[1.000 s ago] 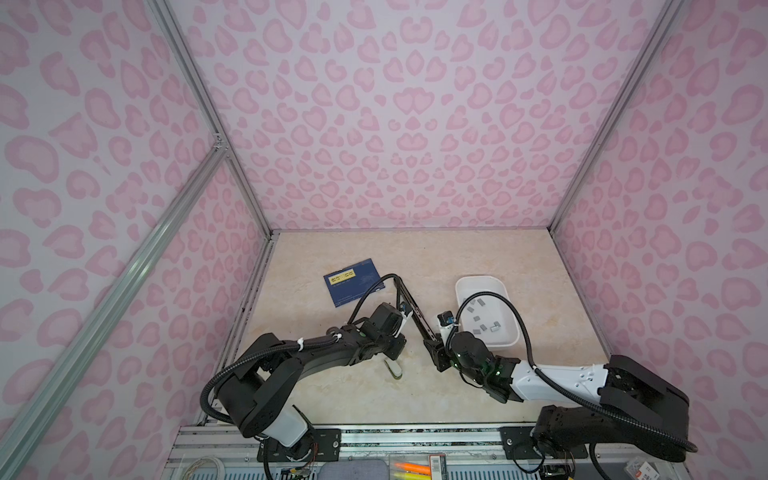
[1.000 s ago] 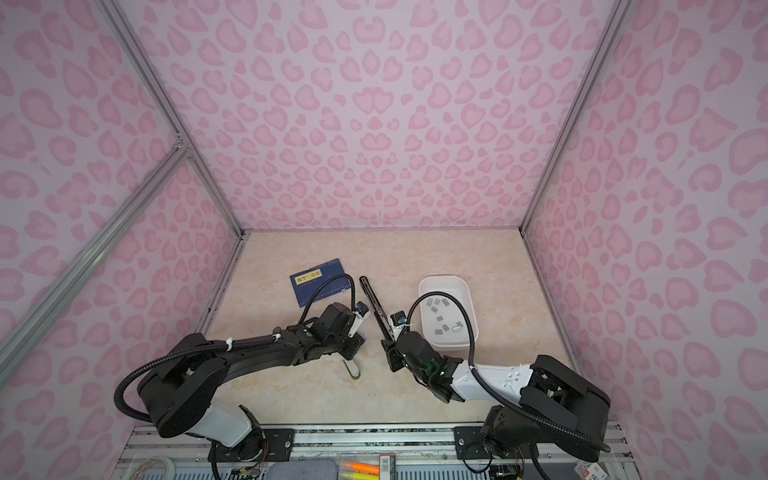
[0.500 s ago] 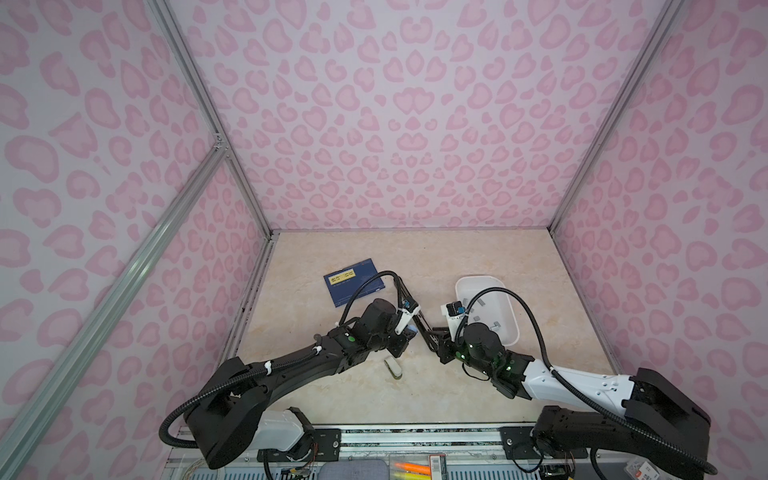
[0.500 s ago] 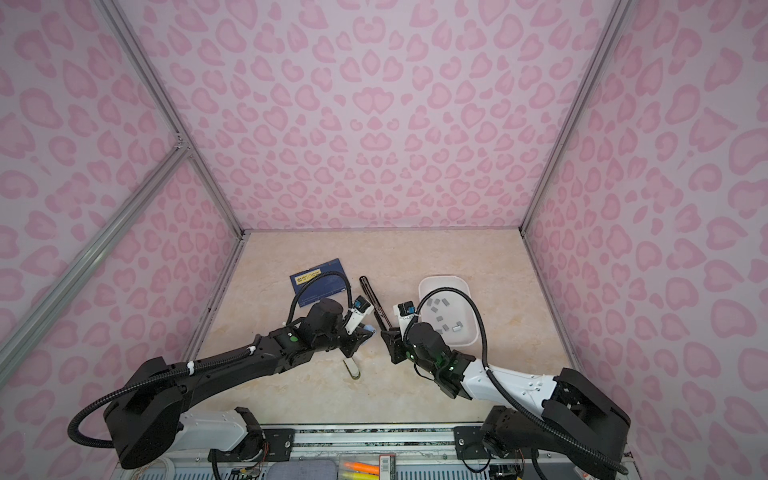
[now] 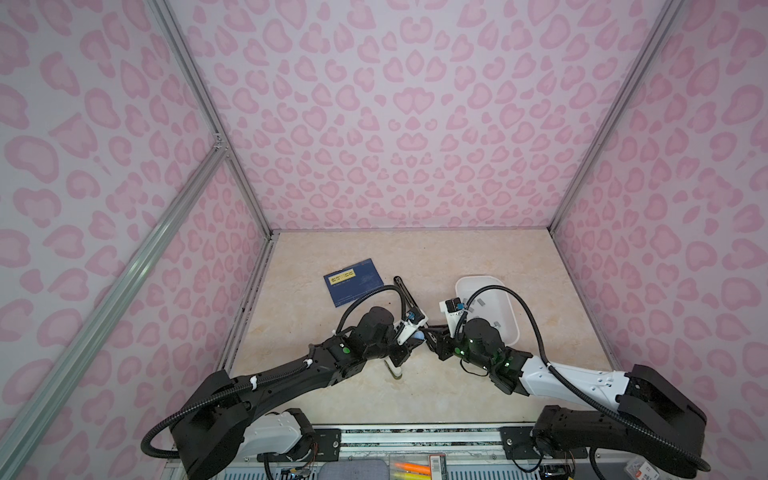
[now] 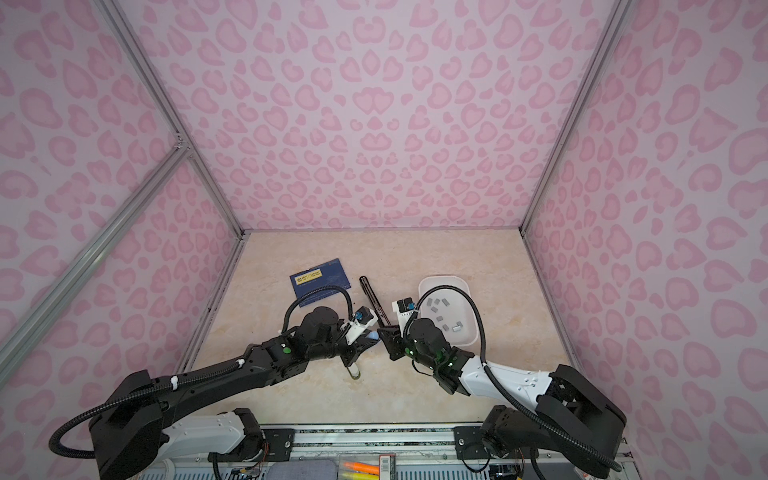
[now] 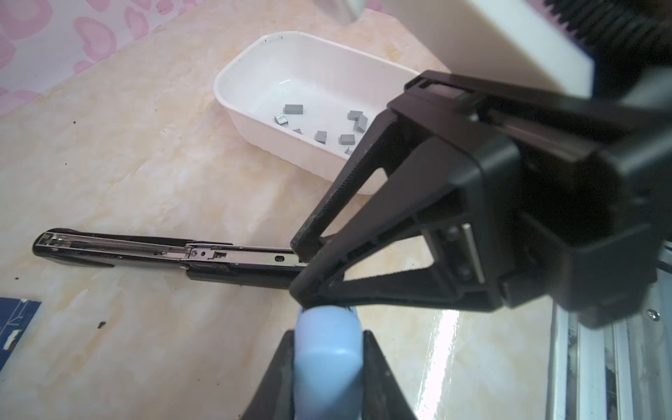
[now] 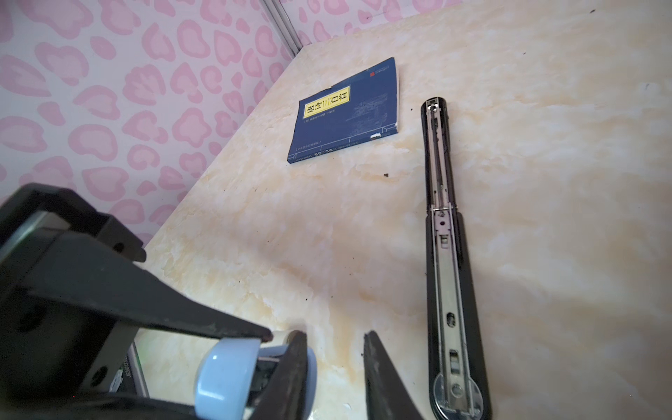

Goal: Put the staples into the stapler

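Observation:
My left gripper (image 7: 327,338) is shut on a small light blue stapler (image 7: 329,363), held low over the table in both top views (image 5: 417,334). The right gripper (image 8: 332,336) faces it tip to tip, open with a narrow empty gap. One of its fingers (image 8: 294,363) lies against the blue stapler (image 8: 222,378). The staples (image 7: 320,136) are several grey strips lying in a white tray (image 6: 424,286). A long black stapler (image 8: 445,254) lies folded open flat on the table, its metal channel facing up, just beyond both grippers.
A blue book (image 5: 355,282) lies flat at the back left of the table. A small white object (image 5: 395,370) sits on the table under the left arm's wrist. Pink patterned walls close in three sides.
The two grippers have come together in the middle of the table. The right gripper's jaws have narrowed. The left gripper keeps its hold on the blue stapler.

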Tool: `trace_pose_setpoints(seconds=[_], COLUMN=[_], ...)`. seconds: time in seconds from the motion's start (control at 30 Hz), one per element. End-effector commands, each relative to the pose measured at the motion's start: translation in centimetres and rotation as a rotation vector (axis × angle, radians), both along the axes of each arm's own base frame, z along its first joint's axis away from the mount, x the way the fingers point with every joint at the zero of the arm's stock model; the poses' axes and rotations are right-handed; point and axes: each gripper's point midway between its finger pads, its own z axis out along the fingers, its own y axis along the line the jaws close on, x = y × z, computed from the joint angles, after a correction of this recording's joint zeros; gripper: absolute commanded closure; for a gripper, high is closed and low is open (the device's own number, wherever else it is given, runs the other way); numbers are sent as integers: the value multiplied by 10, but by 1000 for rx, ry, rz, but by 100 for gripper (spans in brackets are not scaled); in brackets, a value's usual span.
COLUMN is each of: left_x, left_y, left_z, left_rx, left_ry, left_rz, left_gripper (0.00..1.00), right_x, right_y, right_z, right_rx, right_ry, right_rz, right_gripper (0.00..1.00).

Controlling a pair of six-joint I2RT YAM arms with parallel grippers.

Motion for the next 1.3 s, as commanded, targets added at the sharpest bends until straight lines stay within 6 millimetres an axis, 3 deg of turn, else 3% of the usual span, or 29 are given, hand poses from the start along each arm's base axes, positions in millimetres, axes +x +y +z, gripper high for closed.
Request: trace_pose_setpoints(seconds=[0.0,0.17,0.53,0.93,1.07,1.27], left_x=[8,20,13,8,6,-13], left_y=[-10,-8,-19,-16,-13,-5], left_z=[26,43,62,70,65,70], left_rx=[-75,-117,-206,-267,-247,-263], left_ry=[-78,-125,-106,-112,-117,-180], left_rz=[-9,58,13,16,12,-81], left_gripper=[97,97,96,96,96,96], right_x=[-3,-5,-16,-25,-25,-42], right_y=[3,-2,5,9,0,-9], right_z=[-5,-16,-22,-4,0,14], right_rx=[7,12,44,56,18,45], right_ry=[24,47,49,-26,-80,-238], right_rz=[14,-4,33,63,61,136], right_gripper=[73,78,79,77,67,43])
